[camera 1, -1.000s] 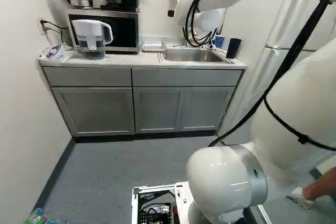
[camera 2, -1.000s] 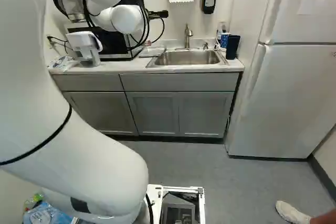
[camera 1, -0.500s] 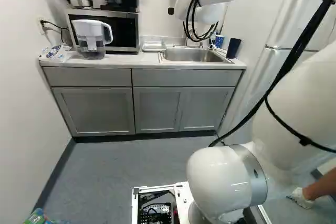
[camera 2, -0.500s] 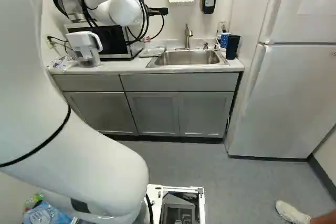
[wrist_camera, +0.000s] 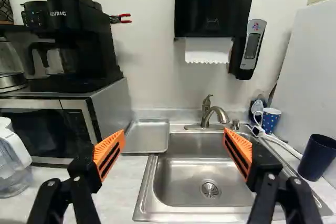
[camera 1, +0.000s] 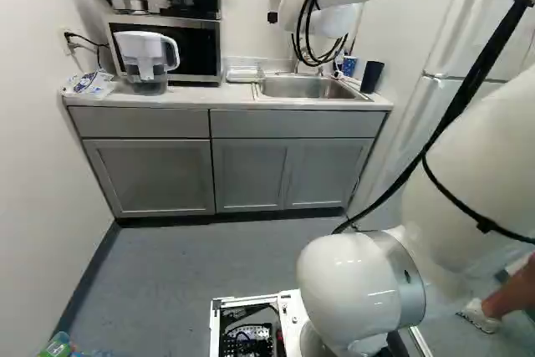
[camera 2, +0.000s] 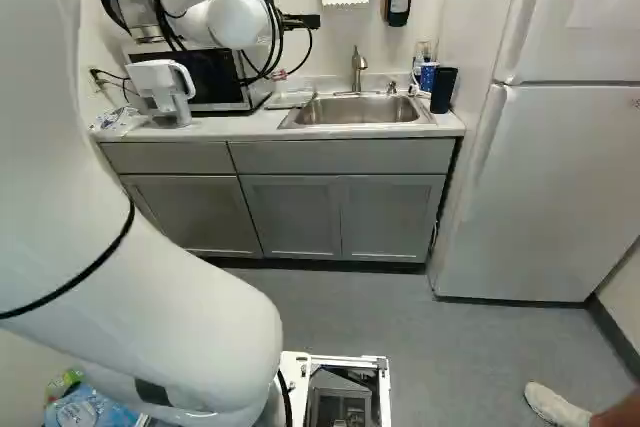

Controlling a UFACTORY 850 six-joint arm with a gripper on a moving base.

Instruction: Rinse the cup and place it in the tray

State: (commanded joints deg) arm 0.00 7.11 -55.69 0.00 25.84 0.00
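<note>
Jaws stand wide apart, one orange ribbed pad [wrist_camera: 108,156] per finger; ahead of 'em in the wrist view, the stainless-steel sink [wrist_camera: 181,182] w/ a brushed-metal faucet [wrist_camera: 215,115]. Upper R of the right base view, two cups on the counter by the sink: blue cup w/ white dots [camera 2: 428,78] & dark-blue tumbler [camera 2: 443,93], just beside each other. Can't tell which one's the task cup. Silver rectangular metal tray [camera 1: 244,74] lies flat, upper middle of the left base view, just beside the sink. Clear pitcher w/ white lid [camera 1: 147,43], upper L, stands by the microwave [camera 1: 199,49].
</note>
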